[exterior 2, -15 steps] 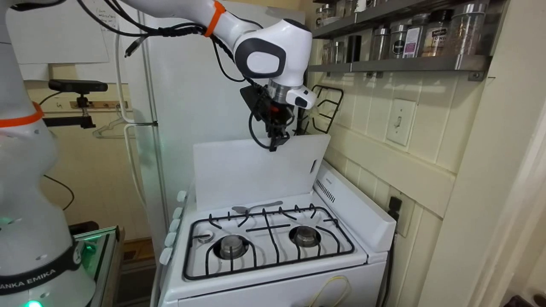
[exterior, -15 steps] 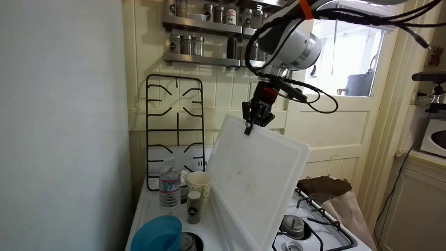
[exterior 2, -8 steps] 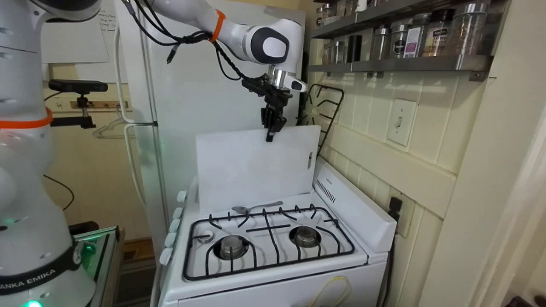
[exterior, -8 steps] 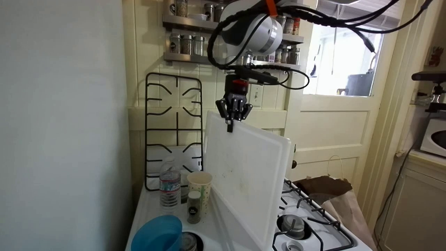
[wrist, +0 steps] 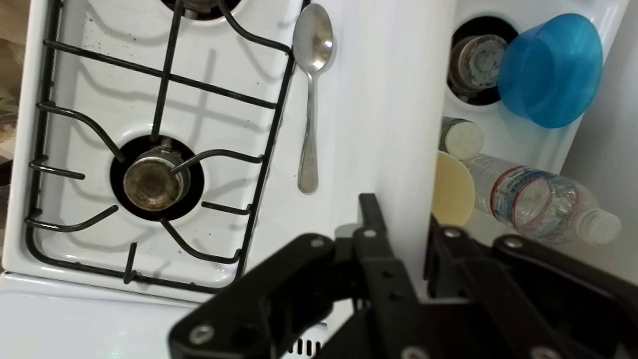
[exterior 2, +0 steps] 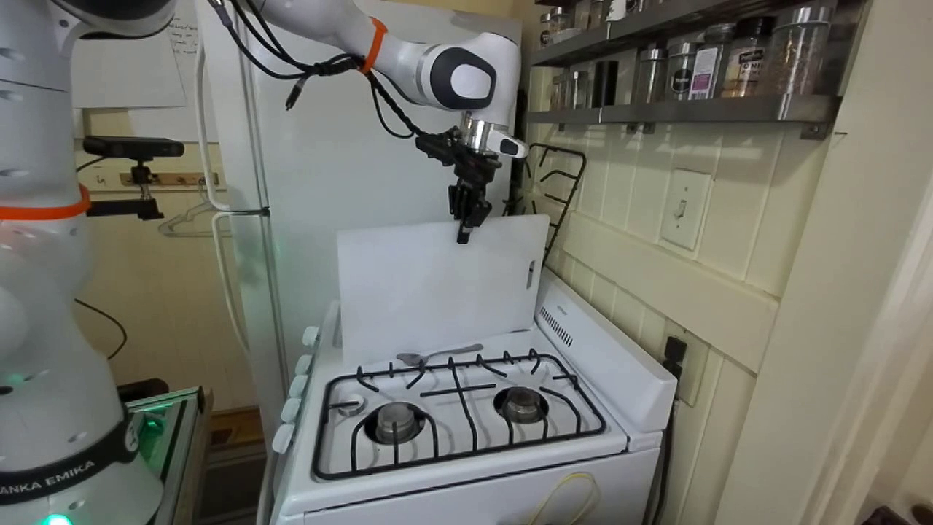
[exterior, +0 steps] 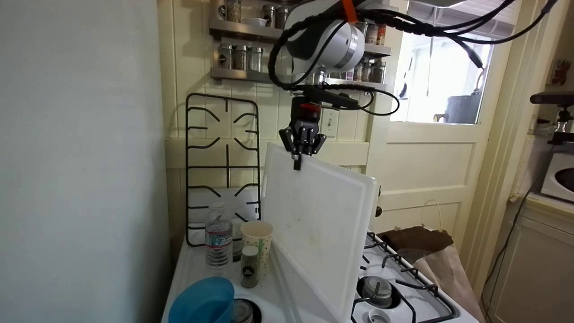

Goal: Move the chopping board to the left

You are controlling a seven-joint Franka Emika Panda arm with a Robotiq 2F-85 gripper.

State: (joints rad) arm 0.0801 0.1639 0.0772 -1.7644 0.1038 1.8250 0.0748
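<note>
Overhead, a white robot arm point(exterior 2: 455, 73) reaches across a white gas stove point(exterior 2: 437, 503) and points its black pincer point(wrist: 401, 227) down. The pincer is clamped on the top edge of the chopping board point(exterior: 318, 224), gripping it from both faces and parted only by the thickness of the slab. The chopping board is large, plain and white; it is held long side down, close to upright, along the middle of the stove, with a narrow hand slot point(exterior 2: 531, 275) near its wall-side end. Whether its lower edge touches the stove is hard to make out. On one side of it, a black wire grate point(wrist: 165, 76) lies flat over two burners point(wrist: 152, 183), and a metal spoon point(wrist: 312, 45) rests between that grate and the chopping board. On the other side are a spotted paper cup point(exterior: 257, 229) just beside the board, a small lidded jar point(exterior: 249, 268), a clear plastic water bottle point(exterior: 218, 244), and a translucent blue bowl point(exterior: 202, 299) next to another burner point(wrist: 478, 62). A second wire grate point(exterior: 228, 167) stands upright at the back of the stove, near a cream wall point(exterior 2: 634, 251) with steel shelves point(exterior 2: 700, 109) of spice jars point(exterior 2: 800, 57).
</note>
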